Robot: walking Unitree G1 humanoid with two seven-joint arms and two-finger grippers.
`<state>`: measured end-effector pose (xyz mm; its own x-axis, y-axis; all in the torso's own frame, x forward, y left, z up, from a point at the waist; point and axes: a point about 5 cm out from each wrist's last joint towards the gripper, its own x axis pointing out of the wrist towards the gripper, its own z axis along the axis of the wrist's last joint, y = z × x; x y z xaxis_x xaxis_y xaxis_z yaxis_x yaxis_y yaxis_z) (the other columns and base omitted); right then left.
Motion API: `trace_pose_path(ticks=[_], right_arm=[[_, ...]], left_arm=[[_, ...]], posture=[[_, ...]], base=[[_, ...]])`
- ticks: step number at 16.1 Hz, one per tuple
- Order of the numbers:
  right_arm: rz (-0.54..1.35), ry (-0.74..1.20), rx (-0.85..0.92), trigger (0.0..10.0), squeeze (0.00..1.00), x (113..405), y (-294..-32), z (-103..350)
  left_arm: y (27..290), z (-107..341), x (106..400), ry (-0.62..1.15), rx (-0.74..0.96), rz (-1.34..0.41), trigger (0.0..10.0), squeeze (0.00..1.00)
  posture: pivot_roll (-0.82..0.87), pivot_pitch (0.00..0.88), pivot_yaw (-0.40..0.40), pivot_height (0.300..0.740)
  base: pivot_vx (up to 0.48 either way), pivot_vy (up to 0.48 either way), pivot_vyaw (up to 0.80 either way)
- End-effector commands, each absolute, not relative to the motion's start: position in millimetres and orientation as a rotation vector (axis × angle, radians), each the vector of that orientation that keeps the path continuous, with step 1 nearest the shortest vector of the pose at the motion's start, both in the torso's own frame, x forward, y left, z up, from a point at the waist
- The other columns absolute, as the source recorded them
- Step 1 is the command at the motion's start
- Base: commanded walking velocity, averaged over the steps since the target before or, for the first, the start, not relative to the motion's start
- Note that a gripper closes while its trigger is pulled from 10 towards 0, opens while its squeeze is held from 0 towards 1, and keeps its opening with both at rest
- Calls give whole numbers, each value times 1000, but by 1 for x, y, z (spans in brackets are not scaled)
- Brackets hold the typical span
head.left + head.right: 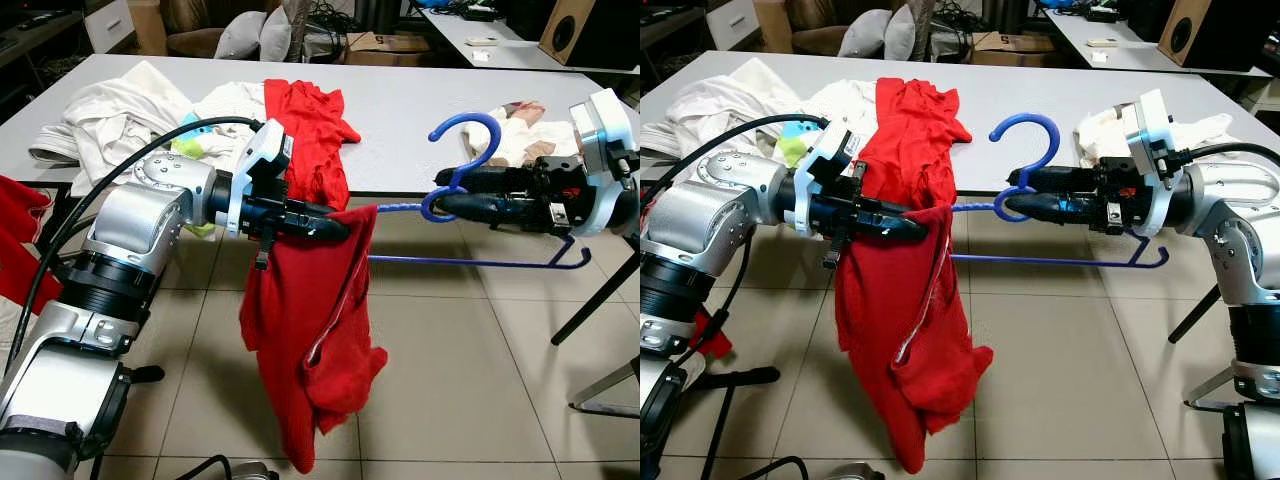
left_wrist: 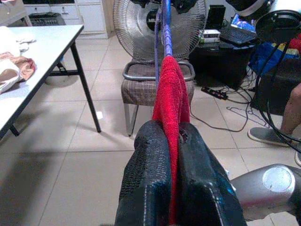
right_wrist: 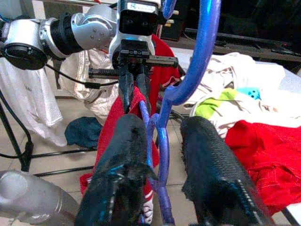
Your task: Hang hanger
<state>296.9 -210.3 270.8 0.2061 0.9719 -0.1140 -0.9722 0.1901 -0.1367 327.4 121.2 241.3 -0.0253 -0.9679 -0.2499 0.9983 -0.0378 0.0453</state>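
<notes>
Open around the neck of one blue plastic hanger (image 1: 470,190), the right claw (image 1: 1025,200) sits at the centre right of the frame, fingers parted around the twisted stem just below the hook. The hanger's long axis runs level across the frame toward the left claw (image 1: 340,225), which is clamped on one red shirt (image 1: 315,330). That shirt droops from the hanger's near arm tip toward the tiled floor (image 1: 450,380). The two claws face each other, so the left one is nearer the shirt. A second red garment (image 1: 310,135) and some pale clothes (image 1: 130,110) lie on the grey tabletop (image 1: 400,110) behind.
</notes>
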Motion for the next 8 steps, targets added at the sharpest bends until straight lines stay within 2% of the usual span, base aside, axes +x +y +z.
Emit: trace_pose_path(ticks=[1, 8], right_arm=[[1352, -15, -190, 10000, 1000, 297, -213, 275], [1352, -15, -190, 10000, 1000, 297, -213, 275]], left_arm=[[122, 248, 327, 123, 227, -1593, 0, 0], [122, 248, 327, 123, 227, -1593, 0, 0]], posture=[[-34, 0, 8, 740], [-34, 0, 8, 740]], base=[[0, 0, 0], [0, 0, 0]])
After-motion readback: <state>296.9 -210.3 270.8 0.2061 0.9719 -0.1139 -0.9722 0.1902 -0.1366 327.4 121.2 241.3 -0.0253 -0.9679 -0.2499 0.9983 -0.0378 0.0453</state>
